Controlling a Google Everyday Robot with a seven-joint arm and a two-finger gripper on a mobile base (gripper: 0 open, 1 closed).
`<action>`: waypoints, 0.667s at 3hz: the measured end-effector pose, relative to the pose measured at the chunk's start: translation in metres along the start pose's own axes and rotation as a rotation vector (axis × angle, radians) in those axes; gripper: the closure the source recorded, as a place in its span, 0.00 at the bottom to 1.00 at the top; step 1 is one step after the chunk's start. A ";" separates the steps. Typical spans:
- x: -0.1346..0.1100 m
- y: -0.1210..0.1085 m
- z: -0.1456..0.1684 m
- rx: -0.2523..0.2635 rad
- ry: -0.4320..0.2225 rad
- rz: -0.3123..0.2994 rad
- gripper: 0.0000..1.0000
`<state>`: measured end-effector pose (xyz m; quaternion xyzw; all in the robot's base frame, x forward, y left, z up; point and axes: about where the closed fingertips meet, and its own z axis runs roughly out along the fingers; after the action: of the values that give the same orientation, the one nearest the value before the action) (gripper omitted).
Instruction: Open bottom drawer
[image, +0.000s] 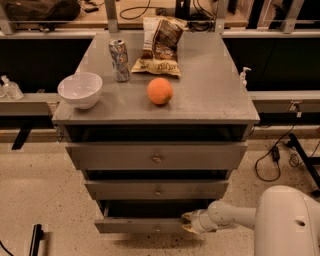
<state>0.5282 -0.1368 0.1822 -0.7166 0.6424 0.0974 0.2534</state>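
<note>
A grey metal cabinet has three drawer fronts stacked under its top. The bottom drawer (135, 224) is the slimmest front, low in the view, with a small knob (158, 229) at its middle. It stands pulled out a little, with a dark gap above its front. My gripper (187, 222) is at the right end of that drawer front, at its upper edge, reaching in from the white arm (230, 216) at the lower right.
On the cabinet top (210, 85) sit a white bowl (80, 89), a soda can (119, 60), a chip bag (159, 45) and an orange (160, 91). The top drawer (157, 156) and the middle drawer (158, 189) stand slightly out. Cables (274, 155) lie on the floor at right.
</note>
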 end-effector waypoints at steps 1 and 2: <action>-0.001 0.001 0.002 -0.003 -0.002 0.000 0.12; -0.002 0.003 0.003 -0.005 -0.003 0.000 0.00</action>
<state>0.5260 -0.1341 0.1801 -0.7170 0.6419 0.1002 0.2528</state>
